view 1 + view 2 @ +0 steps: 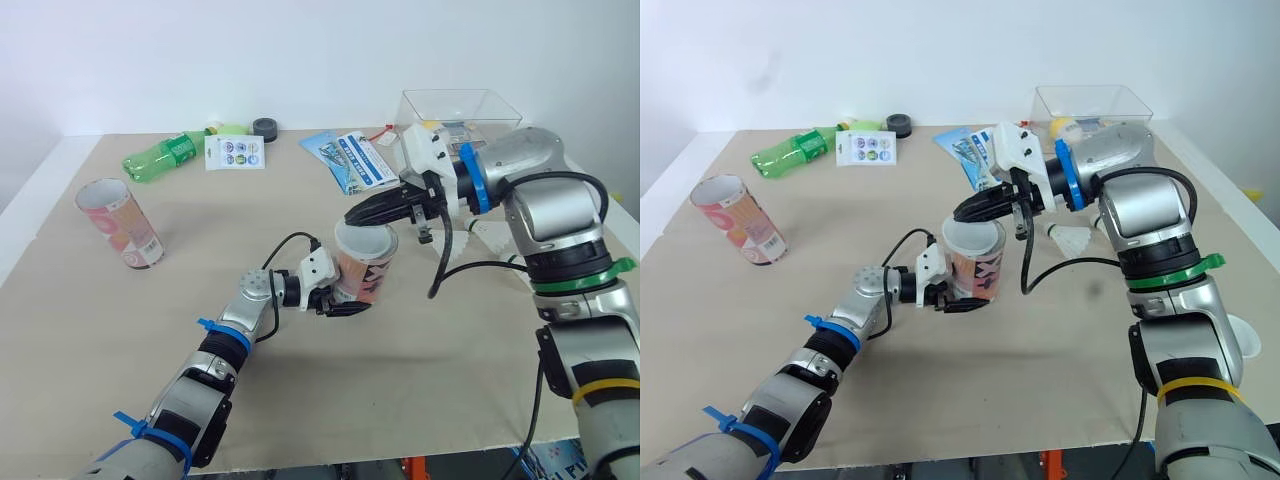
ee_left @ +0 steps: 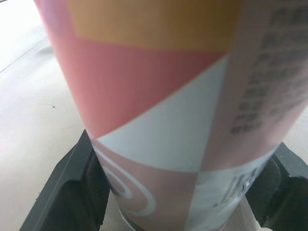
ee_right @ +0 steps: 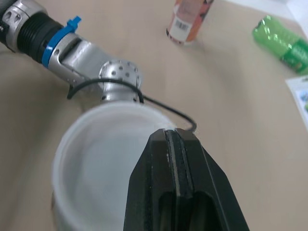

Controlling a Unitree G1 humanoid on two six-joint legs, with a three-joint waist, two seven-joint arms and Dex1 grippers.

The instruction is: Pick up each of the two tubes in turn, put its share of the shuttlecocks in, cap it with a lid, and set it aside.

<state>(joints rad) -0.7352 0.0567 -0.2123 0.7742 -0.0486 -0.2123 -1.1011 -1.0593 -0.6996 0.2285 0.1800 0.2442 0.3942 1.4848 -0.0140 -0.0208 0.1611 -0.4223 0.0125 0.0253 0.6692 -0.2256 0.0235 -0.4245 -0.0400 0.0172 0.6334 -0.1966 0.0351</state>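
A pink, orange and white tube (image 1: pixel 362 270) stands upright at the table's middle, with my left gripper (image 1: pixel 345 300) shut around its lower part. In the left wrist view the tube (image 2: pixel 168 96) sits between the two black fingers (image 2: pixel 72 192). A translucent white lid (image 1: pixel 366 240) lies on the tube's mouth. My right gripper (image 1: pixel 354 216) is shut, its tip resting on the lid's (image 3: pixel 103 159) far rim. A second tube (image 1: pixel 120 222) stands open-topped at the left. At least two white shuttlecocks lie on the table under my right arm.
A clear plastic box (image 1: pixel 460 105) stands at the back right. A green bottle (image 1: pixel 165 157), a sticker card (image 1: pixel 235 152), a black round lid (image 1: pixel 265 127) and blue leaflets (image 1: pixel 350 160) lie along the back. A white round piece (image 1: pixel 1245 335) sits by the right edge.
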